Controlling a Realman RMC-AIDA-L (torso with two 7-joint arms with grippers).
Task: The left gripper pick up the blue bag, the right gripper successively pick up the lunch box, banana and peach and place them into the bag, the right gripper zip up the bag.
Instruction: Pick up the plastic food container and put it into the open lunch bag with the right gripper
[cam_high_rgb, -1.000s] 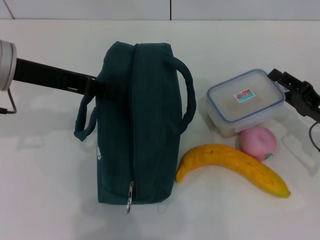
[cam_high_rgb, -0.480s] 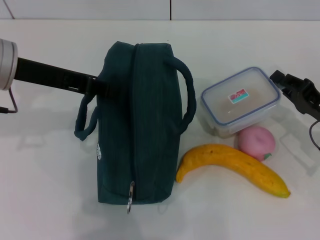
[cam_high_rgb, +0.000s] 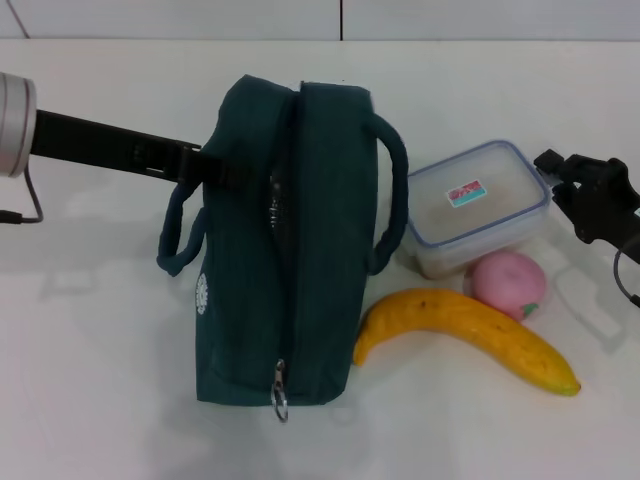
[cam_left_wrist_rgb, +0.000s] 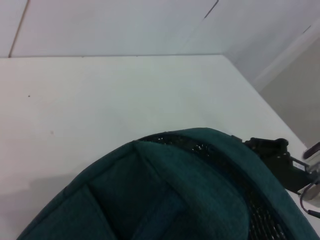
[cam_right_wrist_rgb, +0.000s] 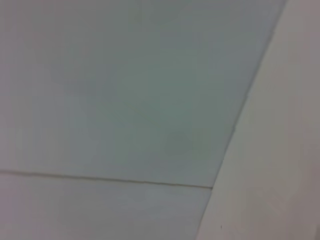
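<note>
Head view first, sweeping from the left: the left gripper (cam_high_rgb: 215, 172) comes in on its long black arm from the left edge and its tip is pressed into the far-left side of the blue bag (cam_high_rgb: 290, 260), right where one rope handle (cam_high_rgb: 180, 235) loops down; the fingers are buried against the fabric, so whether they actually clamp it cannot be told. That bag stands on the white table (cam_high_rgb: 90, 380), its zip partly parted along the top with the ring pull (cam_high_rgb: 280, 405) hanging at the near end. Just right of the bag, the banana (cam_high_rgb: 465, 335) lies near the front, its stem end almost touching the bag's side. Behind it sits the lunch box (cam_high_rgb: 475, 205), lid on, sticker up, and the peach (cam_high_rgb: 507, 284) nestles against the box's near edge, touching the banana too. Far right, the right gripper (cam_high_rgb: 585, 195) has just closed its jaws on the rim at the lunch box's right end. Left wrist view shows the bag's top (cam_left_wrist_rgb: 190, 190) close up, with the right gripper (cam_left_wrist_rgb: 280, 160) beyond it.
</note>
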